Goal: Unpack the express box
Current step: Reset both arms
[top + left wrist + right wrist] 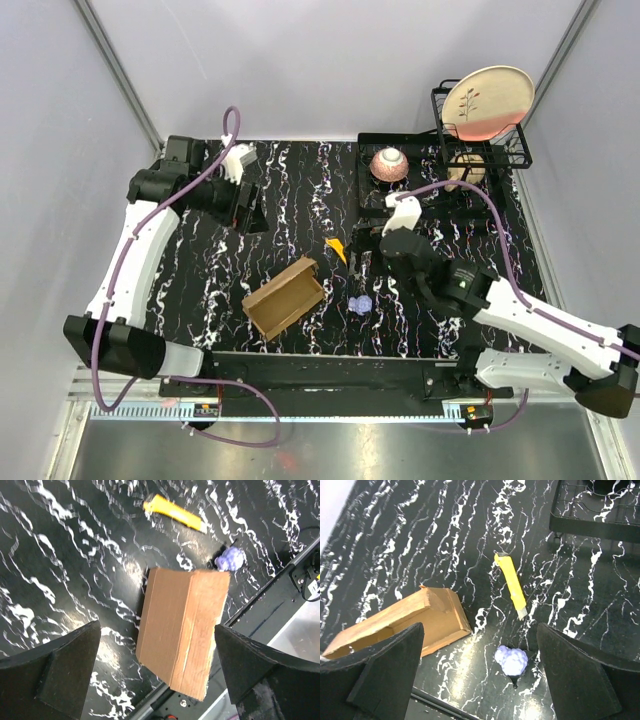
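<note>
The express box (285, 298) is a brown cardboard box lying open on the black marbled table, left of centre near the front edge. The left wrist view looks down on the express box (182, 630) from above, and the right wrist view shows the express box (400, 622) with its open inside and raised flap. A small crumpled purple object (360, 304) lies on the table just right of the box. My left gripper (247, 210) hovers open at the back left, well away from the box. My right gripper (372, 236) hangs open above the purple object (511, 661). Neither gripper holds anything.
A yellow utility knife (337, 248) lies behind the box, also in view as the knife (511, 585) from the right wrist. At the back right stands a black wire rack (500, 155) with a pink plate (488, 100), beside a pink bowl (389, 164).
</note>
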Controlling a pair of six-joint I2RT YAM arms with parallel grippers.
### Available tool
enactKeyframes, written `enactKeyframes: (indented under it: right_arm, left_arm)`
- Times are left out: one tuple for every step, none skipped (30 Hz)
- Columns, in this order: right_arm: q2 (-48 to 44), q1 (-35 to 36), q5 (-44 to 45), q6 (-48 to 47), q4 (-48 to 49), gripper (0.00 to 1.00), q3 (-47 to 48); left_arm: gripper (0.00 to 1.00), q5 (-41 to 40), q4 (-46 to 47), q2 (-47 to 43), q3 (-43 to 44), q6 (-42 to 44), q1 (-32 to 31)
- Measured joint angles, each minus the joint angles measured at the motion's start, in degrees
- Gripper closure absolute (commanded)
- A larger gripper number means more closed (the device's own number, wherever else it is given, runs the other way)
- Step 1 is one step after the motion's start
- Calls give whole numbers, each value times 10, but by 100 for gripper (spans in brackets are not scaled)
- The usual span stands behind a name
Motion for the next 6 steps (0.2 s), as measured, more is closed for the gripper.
enactKeyframes:
  right_arm:
    - [11, 0, 0, -2, -11, 0, 10]
    - [18, 0, 1, -4, -19, 0, 15]
    - [22, 0, 0, -6, -28, 0, 16]
    - [23, 0, 0, -7, -38, 0, 16]
    - [22, 0, 0, -9, -45, 0, 15]
    - [21, 0, 0, -9, -47, 0, 14]
  left_arm:
    - [1, 4, 3, -2, -22, -1, 12]
    - [1, 7, 7, -2, -42, -2, 21]
    - [1, 10, 13, -5, -64, -2, 31]
    - [1, 13, 14, -6, -81, -3, 38]
    - [1, 15, 16, -7, -93, -4, 43]
    - [1, 19, 21, -12, -106, -6, 51]
